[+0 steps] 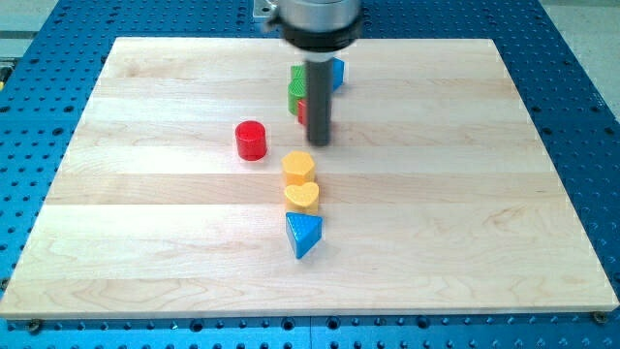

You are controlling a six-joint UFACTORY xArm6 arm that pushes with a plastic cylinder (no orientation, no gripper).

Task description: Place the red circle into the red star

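The red circle (pixel 251 140) is a short red cylinder left of the board's middle. The red star (pixel 302 111) shows only as a red sliver, mostly hidden behind my rod. My tip (pixel 319 143) rests on the board right of the red circle, apart from it, and just below the red star. Green blocks (pixel 297 87) sit directly above the red star, their shapes unclear. A blue block (pixel 336 73) peeks out to the rod's right.
A yellow hexagon-like block (pixel 298 167), a yellow heart (pixel 302 197) and a blue triangle (pixel 303 234) form a column below my tip. The wooden board (pixel 145 242) lies on a blue perforated table (pixel 39 58).
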